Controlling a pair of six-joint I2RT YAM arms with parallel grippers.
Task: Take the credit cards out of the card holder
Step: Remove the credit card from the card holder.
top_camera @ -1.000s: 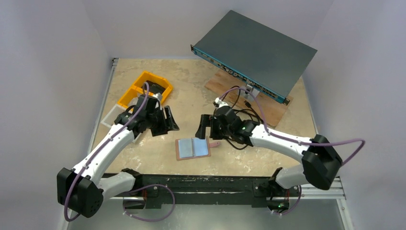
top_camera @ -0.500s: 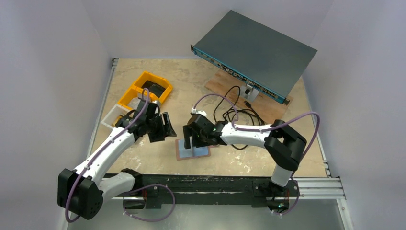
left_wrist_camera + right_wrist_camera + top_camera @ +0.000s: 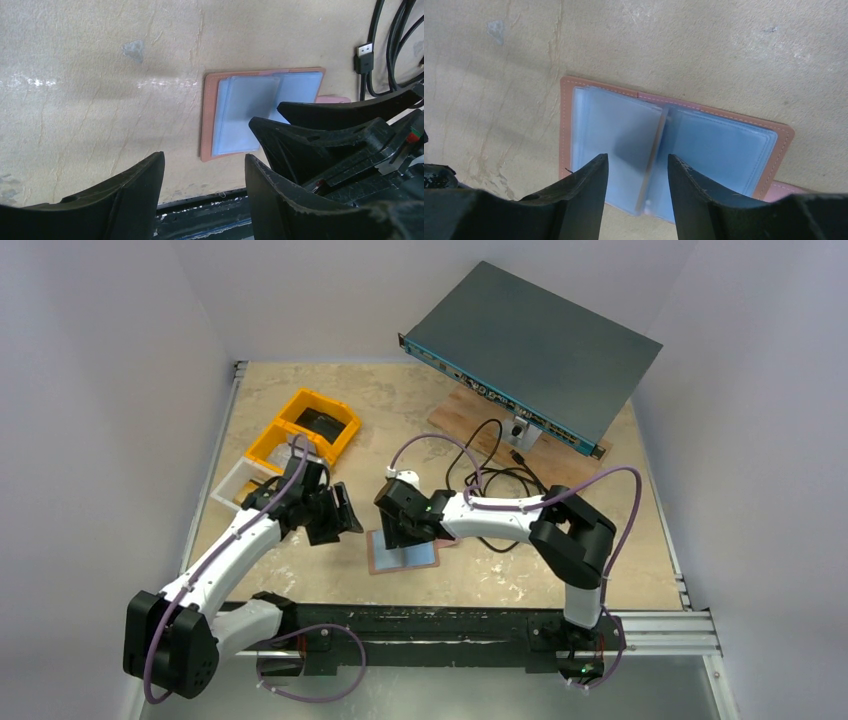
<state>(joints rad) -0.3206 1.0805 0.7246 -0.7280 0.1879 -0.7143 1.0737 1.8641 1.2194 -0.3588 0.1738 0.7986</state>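
Card holder [image 3: 404, 553], a small tan-brown leather bifold, lies opened flat, pale blue-grey inside up, on the mottled beige surface [image 3: 600, 540]. A small pink tab [image 3: 332, 99] sticks out from the holder's right edge. Thin pale blue-grey plastic card sleeves lie on its inner halves. The one on the left half sits slightly askew to the leather border, and one thin leaf stands up along the centre fold.

The right end effector [image 3: 636, 165] hangs directly over the holder, its two black fingers about half parted and straddling the centre fold. Nothing is clamped between them, and I cannot tell whether the tips touch the sleeves.

The left end effector [image 3: 204, 165] hovers just beside the holder's left edge, above bare surface, with its fingers moderately parted and holding nothing.

Two yellow plastic bins [image 3: 318, 425] stand well beyond the holder to its far left. Loose black cables [image 3: 490, 475] lie just past the holder's far right corner. Farther back, a flat dark grey metal box [image 3: 530, 340] rests tilted on a brown wooden board [image 3: 470, 410].
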